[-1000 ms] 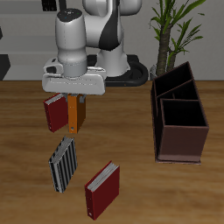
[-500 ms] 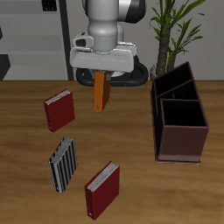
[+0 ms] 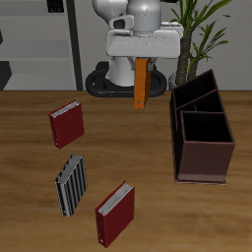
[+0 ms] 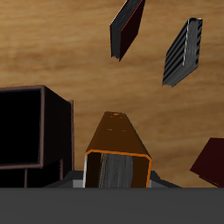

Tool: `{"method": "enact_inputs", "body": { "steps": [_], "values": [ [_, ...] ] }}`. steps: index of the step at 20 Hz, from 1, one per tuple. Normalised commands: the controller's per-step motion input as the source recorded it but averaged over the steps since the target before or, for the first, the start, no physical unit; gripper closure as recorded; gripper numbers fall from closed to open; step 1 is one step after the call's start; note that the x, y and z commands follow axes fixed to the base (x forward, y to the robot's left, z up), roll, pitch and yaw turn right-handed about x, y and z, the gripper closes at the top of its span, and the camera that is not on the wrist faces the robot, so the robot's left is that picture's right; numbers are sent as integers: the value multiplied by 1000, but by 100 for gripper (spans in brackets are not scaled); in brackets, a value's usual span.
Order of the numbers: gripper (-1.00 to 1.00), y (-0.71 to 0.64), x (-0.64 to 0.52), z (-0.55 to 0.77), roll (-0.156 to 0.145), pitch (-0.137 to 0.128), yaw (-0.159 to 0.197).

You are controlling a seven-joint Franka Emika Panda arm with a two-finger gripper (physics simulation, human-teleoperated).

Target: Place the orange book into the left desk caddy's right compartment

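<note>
1. Books stand upright toward the worktop's front: a dark red book (image 3: 66, 124) near one side edge, a black-and-white striped book (image 3: 71, 184) closer to the front edge, and a second dark red book (image 3: 114, 213) nearest the front edge. None of these is yours to move.

2. You hold the orange book (image 3: 142, 82) clear of the worktop, hanging nearly upright below the gripper (image 3: 145, 59), toward the back edge and short of the caddy. The jaws pinch the book's upper end, one on each cover; the wrist view shows its page edge and orange cover (image 4: 116, 150) reaching away from the camera.

3. Judge the book as thin, stiff and light. It should not sag, but smooth covers held only at one end can let it pivot or slide if you swing fast. That grip across the covers looks right: it leaves the lower end free to enter first.

4. Your target, the left desk caddy (image 3: 201, 138), stands near the other side edge, running front to back, with dividers between several open sections. From these views I cannot tell which section counts as the right one, so check before lowering. Slanted walls and a narrow opening mean a tilted book could catch the rim (image 4: 35, 87).
</note>
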Motion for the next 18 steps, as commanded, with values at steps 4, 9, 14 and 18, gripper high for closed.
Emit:
{"method": "enact_inputs", "body": {
  "steps": [4, 9, 14, 18],
  "values": [
    [100, 318, 195, 187, 27, -15, -9],
    [100, 223, 283, 148, -17, 15, -33],
    [100, 392, 117, 93, 21, 23, -36],
    [100, 507, 18, 37, 40, 17, -5]
  ]
}}
